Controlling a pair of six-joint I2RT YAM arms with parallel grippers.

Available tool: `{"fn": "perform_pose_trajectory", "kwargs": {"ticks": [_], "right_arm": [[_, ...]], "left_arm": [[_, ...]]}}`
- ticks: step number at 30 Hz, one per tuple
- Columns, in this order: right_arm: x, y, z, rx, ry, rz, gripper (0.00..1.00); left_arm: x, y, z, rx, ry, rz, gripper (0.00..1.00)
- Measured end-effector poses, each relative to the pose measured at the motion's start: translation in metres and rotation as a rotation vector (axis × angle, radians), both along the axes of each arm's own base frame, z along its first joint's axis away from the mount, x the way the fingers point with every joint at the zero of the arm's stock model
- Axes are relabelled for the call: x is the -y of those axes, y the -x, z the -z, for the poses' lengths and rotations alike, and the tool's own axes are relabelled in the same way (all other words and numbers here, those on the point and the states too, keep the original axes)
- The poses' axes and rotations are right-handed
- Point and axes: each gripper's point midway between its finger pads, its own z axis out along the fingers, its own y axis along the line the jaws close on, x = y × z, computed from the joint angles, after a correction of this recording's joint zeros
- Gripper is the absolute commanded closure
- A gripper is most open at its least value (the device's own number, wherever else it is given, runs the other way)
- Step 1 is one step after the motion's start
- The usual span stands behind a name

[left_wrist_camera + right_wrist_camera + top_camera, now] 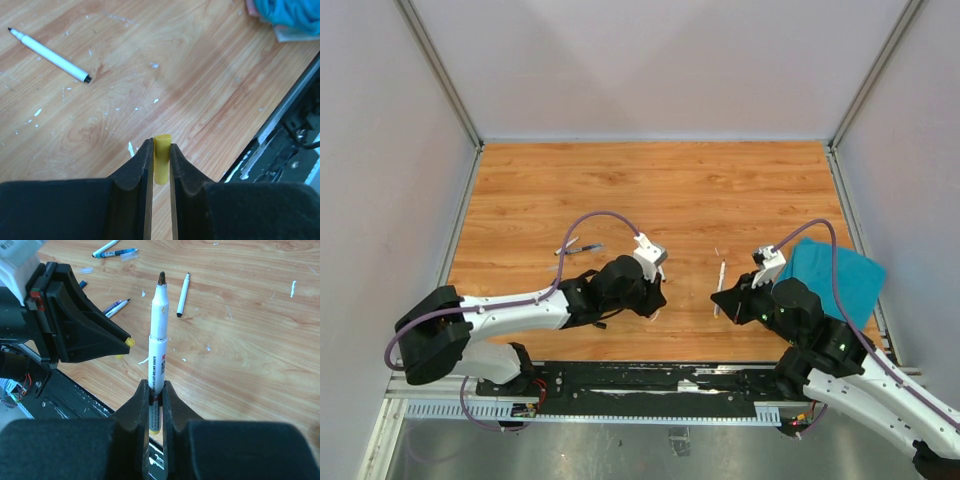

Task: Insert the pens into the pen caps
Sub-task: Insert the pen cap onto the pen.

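Right claw (156, 386) is clamping shut on white pen (156, 347), gripping low on the barrel near its yellow tail and leaving the dark nib free, pointing away.

Left claw (161, 146) is pinching yellow cap (162, 155), jaws nearly closed, with the cap's end poking just past the fingertips.

Handling, by judgement: both pieces are looking light, stiff and smooth-skinned, and are likely to swivel in so narrow a pinch. A hold on the barrel, clear of the nib, is suiting the pen.

Position: the cap is sitting to the left of the held pen, near but apart, and is not lining up with the nib.

Teal cloth (835, 275) is lying beside the right arm.

Further out, lying flat:
- loose white pen (183, 294)
- pair of pens (117, 306)
- bluish pens (112, 249), farthest
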Motion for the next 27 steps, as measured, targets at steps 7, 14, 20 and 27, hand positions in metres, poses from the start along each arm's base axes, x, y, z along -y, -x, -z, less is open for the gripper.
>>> {"fn": "perform_pose_trajectory", "kwargs": {"ticks": [7, 14, 20, 27], "right_arm": [[-0.007, 0.003, 0.002, 0.014, -0.021, -0.042, 1.00], [-0.018, 0.009, 0.011, 0.004, -0.040, -0.106, 1.00], [-0.026, 0.012, 0.019, -0.014, -0.048, -0.146, 0.99], [-0.031, 0.010, 0.016, 0.008, -0.078, -0.154, 0.99]], "left_arm": [[0.008, -0.004, -0.027, -0.004, 0.138, -0.062, 0.99], [0.000, -0.008, -0.041, -0.041, 0.310, -0.136, 0.99], [-0.008, -0.019, -0.054, -0.060, 0.420, -0.171, 1.00], [-0.011, -0.019, -0.097, 0.014, 0.533, -0.158, 1.00]]}}
